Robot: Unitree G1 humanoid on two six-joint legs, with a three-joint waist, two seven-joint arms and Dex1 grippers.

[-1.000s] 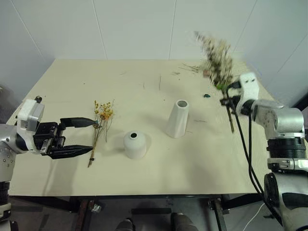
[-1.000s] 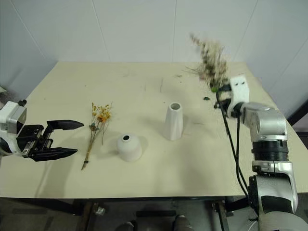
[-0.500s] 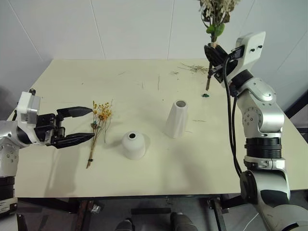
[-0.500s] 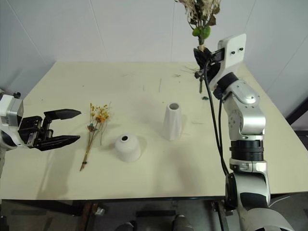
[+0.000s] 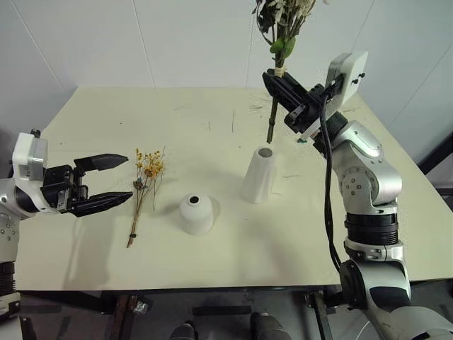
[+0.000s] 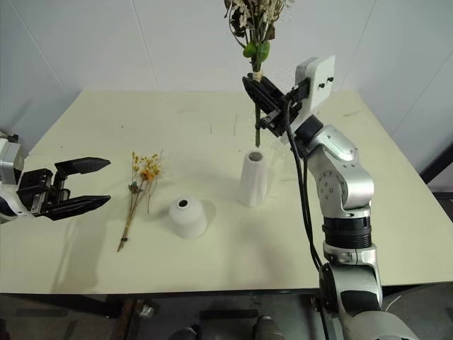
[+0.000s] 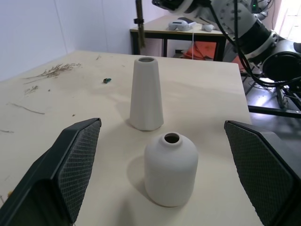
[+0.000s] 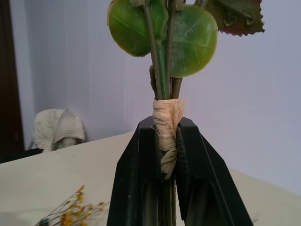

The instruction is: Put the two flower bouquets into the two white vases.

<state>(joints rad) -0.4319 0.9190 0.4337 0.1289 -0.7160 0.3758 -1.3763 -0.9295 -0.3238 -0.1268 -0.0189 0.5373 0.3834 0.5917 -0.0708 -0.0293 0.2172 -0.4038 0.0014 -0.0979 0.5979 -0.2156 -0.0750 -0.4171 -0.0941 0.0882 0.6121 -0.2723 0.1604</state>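
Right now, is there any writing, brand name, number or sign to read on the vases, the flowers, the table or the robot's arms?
None: no text can be read anywhere.
The tall tapered matte-white cone vase is blank.
The short rounded white vase with a dark top hole is blank.
The pale beige tabletop bears no label.
The white camera block on the right wrist shows only small dark dots.

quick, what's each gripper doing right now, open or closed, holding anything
Left gripper: open, holding nothing, beside the small yellow-orange bunch.
Right gripper: shut on the large bouquet, upright above the tall cone vase.
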